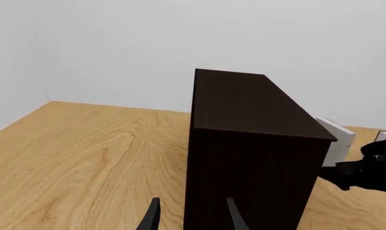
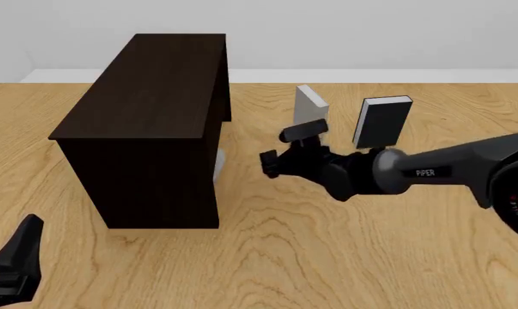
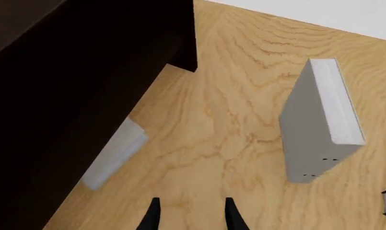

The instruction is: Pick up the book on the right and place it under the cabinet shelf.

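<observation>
Bright, even, diffuse light, source unclear. Sharp renders, no blur, glare or edge distortion. Faint soft shadows on desk (image 2: pixel 327 257). Cabinet (image 2: pixel 156 109) sides near black, detail lost, especially in right wrist view.

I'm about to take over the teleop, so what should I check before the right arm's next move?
1. Right gripper open and empty: ok.
2. Lying grey book fully under the cabinet: not ok, one end pokes out.
3. Standing grey book upright, apart from the gripper: ok.
4. Black book upright beyond the arm: ok.
5. Left gripper open, short of the cabinet: ok.
</observation>
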Motion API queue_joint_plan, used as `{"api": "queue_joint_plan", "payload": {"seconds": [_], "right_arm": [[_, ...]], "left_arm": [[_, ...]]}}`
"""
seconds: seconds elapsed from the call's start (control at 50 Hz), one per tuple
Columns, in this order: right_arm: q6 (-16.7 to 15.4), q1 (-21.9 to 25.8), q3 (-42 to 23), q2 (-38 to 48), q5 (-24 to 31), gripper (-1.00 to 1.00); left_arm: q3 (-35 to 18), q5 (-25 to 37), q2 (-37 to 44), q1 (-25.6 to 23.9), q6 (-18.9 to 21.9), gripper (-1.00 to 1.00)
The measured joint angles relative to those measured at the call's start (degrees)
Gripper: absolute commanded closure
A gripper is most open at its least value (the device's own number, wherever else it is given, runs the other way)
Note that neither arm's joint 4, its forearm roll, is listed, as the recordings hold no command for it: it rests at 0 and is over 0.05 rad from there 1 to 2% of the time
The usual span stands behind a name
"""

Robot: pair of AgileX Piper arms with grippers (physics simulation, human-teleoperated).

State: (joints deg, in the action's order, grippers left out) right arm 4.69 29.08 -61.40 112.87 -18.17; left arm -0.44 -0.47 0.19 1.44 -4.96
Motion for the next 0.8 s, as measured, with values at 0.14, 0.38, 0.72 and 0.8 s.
{"api": "queue_joint_plan", "payload": {"seconds": [0.14, 0.38, 0.72, 0.8], "right_arm": [[0.9, -1.6, 9.6, -8.5, -3.3, -1.0], [1.9, -5.1, 25.1, -23.3, -7.2, -1.0], [-1.0, -10.8, 46.6, -53.6, -6.5, -1.0], [-2.1, -12.5, 50.3, -67.0, -0.7, -1.0]], "left_arm": [[-0.1, 0.2, -0.1, 0.0, 0.3, -1.0], [-0.2, 0.5, -0.1, -0.2, 0.8, -1.0], [-0.3, 0.8, -0.1, -0.6, 1.6, -1.0], [-0.4, 0.9, -0.2, -0.7, 1.7, -1.0]]}}
